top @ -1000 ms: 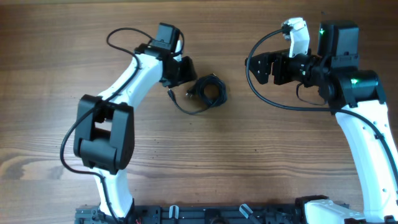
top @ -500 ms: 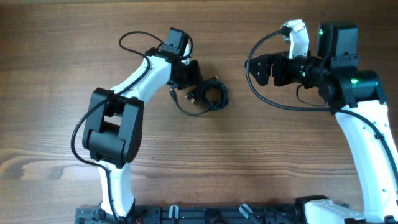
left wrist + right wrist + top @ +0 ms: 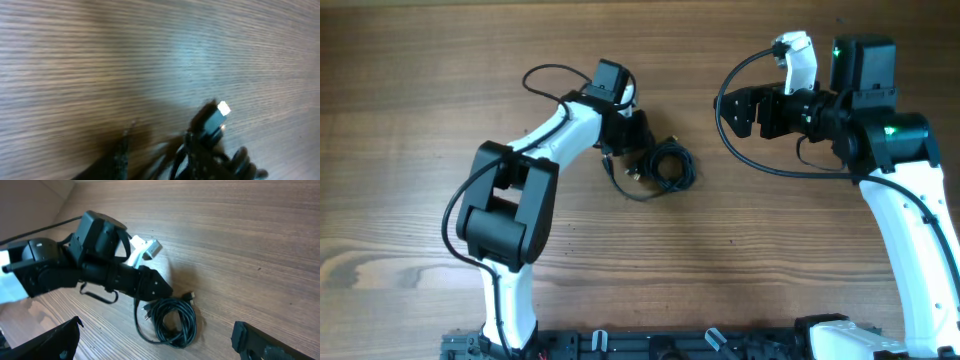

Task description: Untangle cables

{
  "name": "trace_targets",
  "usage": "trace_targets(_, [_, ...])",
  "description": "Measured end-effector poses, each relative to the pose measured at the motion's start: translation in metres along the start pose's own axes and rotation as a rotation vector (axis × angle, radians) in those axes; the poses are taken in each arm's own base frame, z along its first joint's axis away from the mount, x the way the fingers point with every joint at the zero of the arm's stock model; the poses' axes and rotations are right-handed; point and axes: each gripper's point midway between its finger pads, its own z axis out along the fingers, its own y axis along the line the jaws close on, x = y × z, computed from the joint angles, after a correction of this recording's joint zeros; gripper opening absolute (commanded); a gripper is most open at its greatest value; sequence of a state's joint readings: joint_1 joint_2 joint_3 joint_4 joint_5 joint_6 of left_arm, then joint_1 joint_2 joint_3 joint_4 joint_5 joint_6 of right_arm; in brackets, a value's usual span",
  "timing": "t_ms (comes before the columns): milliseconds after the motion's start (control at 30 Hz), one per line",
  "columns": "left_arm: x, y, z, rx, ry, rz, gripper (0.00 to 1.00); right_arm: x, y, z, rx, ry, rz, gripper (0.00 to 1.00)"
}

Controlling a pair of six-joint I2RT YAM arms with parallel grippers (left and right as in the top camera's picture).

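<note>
Left gripper [image 3: 634, 140] at coiled cables [image 3: 670, 166] — closure unclear, blurred wrist view adds plug [image 3: 216, 116], right gripper [image 3: 732, 110] spread.

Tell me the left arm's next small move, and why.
Probably close the left fingers on a plug end and draw it gently outward. The cables lie in one tight coil, plug ends stick out right beside those fingers, and the blurred wrist view does not show anything gripped yet.

One coiled bundle of cables [image 3: 668, 165]; its separate cords cannot be counted. Two arms flank it: left arm [image 3: 560, 135], right arm [image 3: 905, 225].
</note>
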State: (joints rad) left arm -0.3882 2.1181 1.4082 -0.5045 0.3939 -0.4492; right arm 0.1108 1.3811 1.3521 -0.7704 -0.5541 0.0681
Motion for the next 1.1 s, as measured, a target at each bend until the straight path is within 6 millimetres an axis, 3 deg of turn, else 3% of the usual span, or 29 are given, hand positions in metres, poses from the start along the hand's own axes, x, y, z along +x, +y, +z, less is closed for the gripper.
trace_targets(133, [0.004,-0.012,0.012,0.013,-0.003,0.036,0.04,0.000,0.000,0.000,0.000,0.000,0.000,0.99])
trace_targets(433, [0.009,-0.014,0.017,-0.013,0.000,0.042,0.04,0.000,0.000,0.000,0.000,0.000,0.000,0.98])
trace_targets(533, [0.002,0.000,0.006,-0.022,-0.002,-0.002,0.04,0.002,-0.003,0.005,-0.002,0.015,0.036,0.93])
trace_targets(600, [-0.002,0.012,-0.006,-0.032,-0.009,-0.044,0.04,0.008,-0.008,0.017,-0.013,0.051,0.085,0.87])
trace_targets(733, [-0.032,0.032,-0.095,-0.020,-0.137,-0.160,0.04,0.023,-0.017,0.042,-0.030,0.134,0.198,0.70])
trace_targets(767, [-0.038,0.034,-0.127,-0.011,-0.190,-0.182,0.04,0.029,-0.018,0.052,-0.034,0.165,0.224,0.64])
trace_targets(800, [-0.041,0.036,-0.147,-0.005,-0.226,-0.198,0.04,0.035,-0.017,0.060,-0.040,0.192,0.244,0.58])
trace_targets(867, [-0.043,0.041,-0.178,0.001,-0.276,-0.221,0.04,0.047,-0.009,0.077,-0.052,0.248,0.276,0.57])
trace_targets(933, [-0.040,0.045,-0.191,-0.003,-0.289,-0.241,0.04,0.067,0.004,0.099,-0.058,0.332,0.319,0.57])
trace_targets(1100, [-0.031,0.052,-0.189,-0.026,-0.253,-0.270,0.04,0.117,0.020,0.139,0.011,0.510,0.404,0.56])
